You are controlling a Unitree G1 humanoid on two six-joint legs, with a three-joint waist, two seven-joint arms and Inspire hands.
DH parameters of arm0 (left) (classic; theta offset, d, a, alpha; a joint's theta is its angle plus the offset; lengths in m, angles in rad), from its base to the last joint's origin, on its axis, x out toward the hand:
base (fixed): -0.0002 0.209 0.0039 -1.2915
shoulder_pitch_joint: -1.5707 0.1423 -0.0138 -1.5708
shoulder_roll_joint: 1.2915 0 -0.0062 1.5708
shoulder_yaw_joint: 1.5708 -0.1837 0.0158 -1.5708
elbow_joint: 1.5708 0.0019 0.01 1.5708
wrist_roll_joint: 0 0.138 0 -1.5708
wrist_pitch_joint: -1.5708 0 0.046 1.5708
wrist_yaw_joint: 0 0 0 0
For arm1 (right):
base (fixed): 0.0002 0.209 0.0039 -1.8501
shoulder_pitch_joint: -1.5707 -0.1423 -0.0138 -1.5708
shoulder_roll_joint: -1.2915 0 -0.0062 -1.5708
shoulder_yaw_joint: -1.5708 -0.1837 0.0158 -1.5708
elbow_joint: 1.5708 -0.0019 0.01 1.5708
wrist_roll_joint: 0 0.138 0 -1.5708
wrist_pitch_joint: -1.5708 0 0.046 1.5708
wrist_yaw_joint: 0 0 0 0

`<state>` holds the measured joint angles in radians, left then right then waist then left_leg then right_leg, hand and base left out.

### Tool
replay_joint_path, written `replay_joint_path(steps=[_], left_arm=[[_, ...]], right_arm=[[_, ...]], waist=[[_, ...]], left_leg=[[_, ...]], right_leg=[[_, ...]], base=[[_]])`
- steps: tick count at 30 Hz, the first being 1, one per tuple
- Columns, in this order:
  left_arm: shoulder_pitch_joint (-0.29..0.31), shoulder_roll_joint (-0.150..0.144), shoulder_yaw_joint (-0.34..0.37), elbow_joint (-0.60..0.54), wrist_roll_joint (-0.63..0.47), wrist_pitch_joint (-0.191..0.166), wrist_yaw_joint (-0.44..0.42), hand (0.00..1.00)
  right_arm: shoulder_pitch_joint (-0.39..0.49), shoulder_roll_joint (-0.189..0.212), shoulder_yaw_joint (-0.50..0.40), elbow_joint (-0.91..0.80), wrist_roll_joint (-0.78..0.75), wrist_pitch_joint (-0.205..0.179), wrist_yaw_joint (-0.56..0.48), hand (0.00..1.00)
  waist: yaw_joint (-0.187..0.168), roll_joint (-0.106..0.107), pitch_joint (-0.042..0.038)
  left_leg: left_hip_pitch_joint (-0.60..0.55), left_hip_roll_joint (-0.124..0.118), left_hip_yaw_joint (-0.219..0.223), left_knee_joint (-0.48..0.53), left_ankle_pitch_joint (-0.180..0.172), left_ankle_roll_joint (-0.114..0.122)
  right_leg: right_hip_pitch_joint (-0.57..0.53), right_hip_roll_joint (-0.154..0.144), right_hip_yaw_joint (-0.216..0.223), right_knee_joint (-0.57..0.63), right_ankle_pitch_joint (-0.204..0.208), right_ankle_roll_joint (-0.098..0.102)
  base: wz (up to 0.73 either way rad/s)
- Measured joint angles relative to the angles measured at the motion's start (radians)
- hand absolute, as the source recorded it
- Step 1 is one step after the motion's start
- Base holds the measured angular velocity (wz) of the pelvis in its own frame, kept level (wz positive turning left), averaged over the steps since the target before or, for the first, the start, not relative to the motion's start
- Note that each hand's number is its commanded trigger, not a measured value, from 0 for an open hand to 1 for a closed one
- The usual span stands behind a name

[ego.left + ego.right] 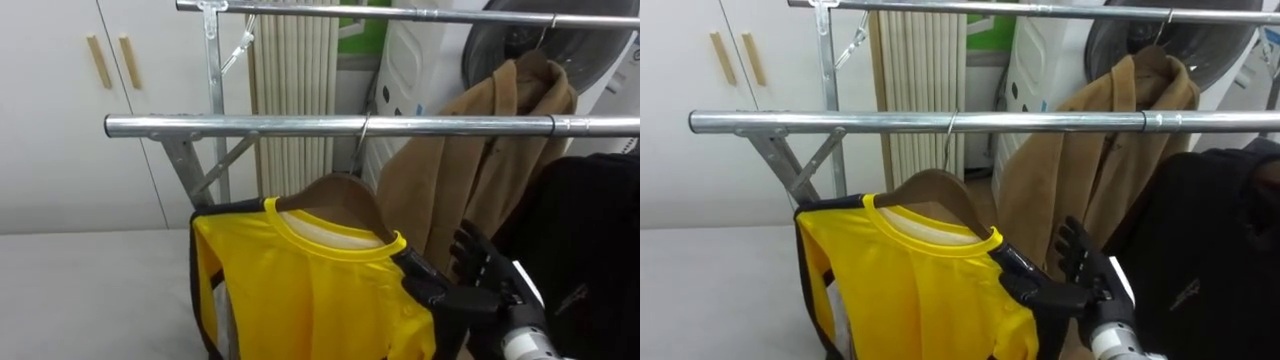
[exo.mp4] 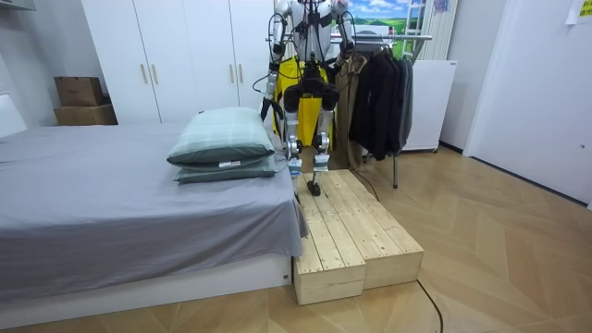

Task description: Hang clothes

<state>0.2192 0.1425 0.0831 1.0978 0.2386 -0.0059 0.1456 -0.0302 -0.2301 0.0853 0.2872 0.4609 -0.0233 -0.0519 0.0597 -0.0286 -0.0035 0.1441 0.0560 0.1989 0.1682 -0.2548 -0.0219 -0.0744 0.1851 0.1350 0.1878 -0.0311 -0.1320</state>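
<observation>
Two metal rails run across the eye views, near rail point(image 1: 300, 126) in front, far rail point(image 1: 420, 14) higher and behind. Yellow shirt point(image 1: 310, 300) is on a wooden hanger point(image 1: 345, 195), hanger hook over the near rail, so the shirt hangs from it, collar up, black trim down its left edge. Right hand point(image 1: 480, 275) comes in from lower right, just beside the shirt's right shoulder; fingers spread and fairly straight, pointing up, thumb side reaching toward the shoulder seam and seems to touch the cloth, not curled round anything. Whether it really presses the shirt, cannot tell. Tan coat point(image 1: 450, 170) hangs from the far rail behind the hand, black garment point(image 1: 590, 250) at far right in front of it. White wardrobe point(image 1: 60, 130) with wooden handles at left, pale ribbed panel point(image 1: 295, 70) behind the rails, grey bed point(image 1: 90, 290) surface at lower left. Room view: robot stands upright on a wooden platform point(image 2: 356, 231) beside the bed, back to the camera, facing the rack, right arm raised, left arm down, yellow shirt in front of its torso; dark clothes on the rack to the room view's right; stacked pillows point(image 2: 222, 143) on the bed corner near its legs
</observation>
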Motion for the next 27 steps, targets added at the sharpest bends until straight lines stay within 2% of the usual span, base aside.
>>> replay_joint_path(steps=[2,7,10,14,18,24,27], left_arm=[[0.002,0.0,0.0,-0.001,0.0,0.0,0.0,0.0],[0.004,-0.001,0.002,-0.003,0.0,0.003,0.001,0.0],[0.01,-0.001,0.002,-0.01,-0.011,0.006,0.001,0.0],[0.013,0.0,0.002,-0.009,-0.011,0.005,-0.002,0.0],[0.014,0.001,0.037,-0.009,-0.011,0.005,-0.022,0.0],[0.02,0.002,0.037,-0.008,-0.009,0.005,-0.023,0.0],[0.016,0.002,0.037,-0.008,-0.009,0.002,-0.022,0.0]], right_arm=[[0.009,0.0,0.0,0.0,0.0,0.0,-0.002,0.0],[0.051,0.0,0.0,0.013,-0.007,-0.003,-0.001,0.0],[0.115,0.003,-0.002,0.082,-0.073,-0.001,0.01,0.0],[0.151,0.003,-0.033,0.136,-0.08,0.004,0.012,0.0],[0.151,0.003,-0.064,0.189,-0.195,0.002,0.02,0.0],[0.156,0.004,-0.065,0.333,-0.316,0.0,0.033,0.0],[0.193,0.004,-0.066,0.342,-0.374,0.0,0.049,0.0]], waist=[[-0.001,0.001,-0.0037],[-0.004,0.001,-0.0042],[-0.027,-0.002,-0.003],[-0.051,-0.003,0.0032],[-0.054,-0.002,0.0044],[-0.056,0.0,0.0029],[-0.056,-0.001,0.0019]], left_leg=[[0.001,0.0,0.0,0.001,0.0,0.0],[0.009,0.0,-0.002,0.002,0.0,0.0],[0.008,-0.003,-0.012,0.002,0.0,0.0],[0.005,-0.003,-0.012,0.002,0.0,0.002],[0.002,-0.003,-0.004,0.002,-0.001,0.002],[0.004,-0.003,-0.006,0.002,-0.001,0.002],[0.004,-0.002,-0.009,0.0,-0.001,0.002]], right_leg=[[0.001,0.0,0.0,-0.001,0.0,0.0],[0.006,0.0,0.002,-0.003,-0.001,0.001],[0.009,-0.001,0.0,-0.001,-0.016,0.014],[0.008,-0.001,0.004,-0.002,-0.016,0.016],[0.0,0.006,0.023,-0.002,-0.007,0.017],[0.001,0.008,0.026,0.0,-0.006,0.015],[0.001,0.009,0.025,-0.001,-0.007,0.015]], base=[[0.0],[0.02],[0.06],[-0.01],[-0.15],[-0.02],[0.0]])
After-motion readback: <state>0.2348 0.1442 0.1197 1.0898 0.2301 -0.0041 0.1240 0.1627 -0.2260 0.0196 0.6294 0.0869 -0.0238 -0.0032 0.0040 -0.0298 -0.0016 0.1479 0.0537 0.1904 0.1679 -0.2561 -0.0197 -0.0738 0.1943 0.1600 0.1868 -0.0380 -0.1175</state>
